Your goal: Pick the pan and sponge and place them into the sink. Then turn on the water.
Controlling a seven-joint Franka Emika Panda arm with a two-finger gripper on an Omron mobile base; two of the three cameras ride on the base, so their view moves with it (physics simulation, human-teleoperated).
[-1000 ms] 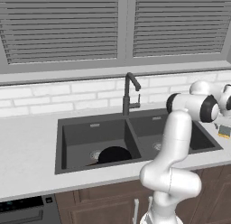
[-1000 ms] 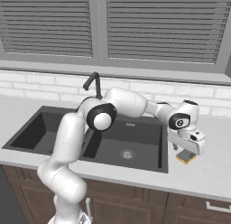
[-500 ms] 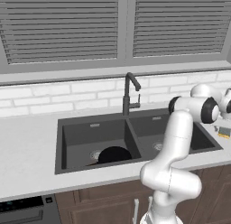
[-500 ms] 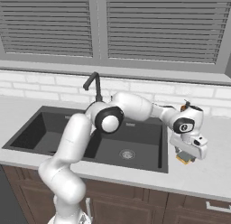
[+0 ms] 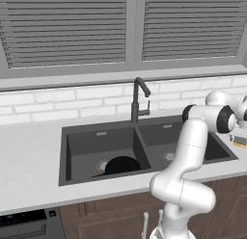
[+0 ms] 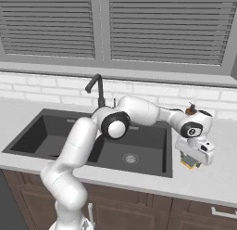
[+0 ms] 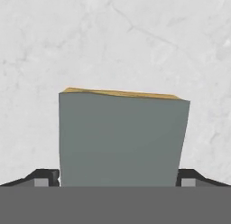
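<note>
Sponge (image 7: 122,137) on counter (image 7: 113,38), scrub side up | directly under pincer (image 7: 117,180), between wide-spread tips | sink (image 6: 55,145) alongside

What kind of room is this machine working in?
A kitchen, by the look of it, though a computer-drawn one: a dark double sink with a tall faucet set in a pale counter, wooden cabinets below, and a pan in the basin.

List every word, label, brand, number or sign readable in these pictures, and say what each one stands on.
None can be read. The sponge, the pan, the sink, the faucet and the counter bear no lettering, number or sign.
</note>
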